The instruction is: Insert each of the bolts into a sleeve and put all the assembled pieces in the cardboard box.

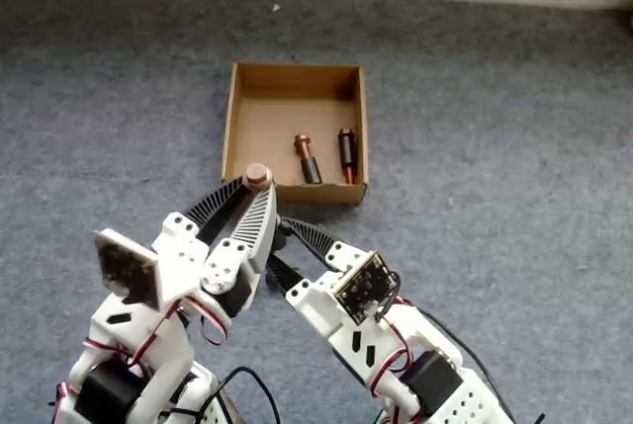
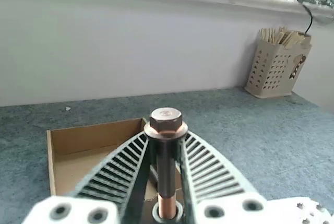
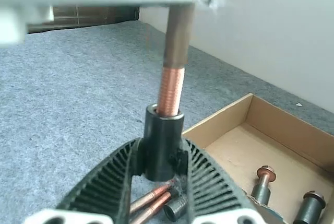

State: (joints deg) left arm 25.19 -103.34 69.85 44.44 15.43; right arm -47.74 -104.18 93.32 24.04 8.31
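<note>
Bolt [image 2: 166, 153] stands head up, gripped by the closed left gripper [image 2: 166, 136] at the near left corner of the box [image 1: 230, 127]. Its threaded tip sits just inside the sleeve [image 3: 163, 148], which the right gripper [image 3: 162, 156] pinches from below. This joining looks barely begun. One finished piece [image 1: 307, 159] and a second piece [image 1: 347, 152] lie in the box by its near wall. Loose bolts [image 3: 151, 200] and a spare sleeve [image 3: 176, 209] lie on the table [image 1: 495, 147], so I judge about half the work remains.
</note>
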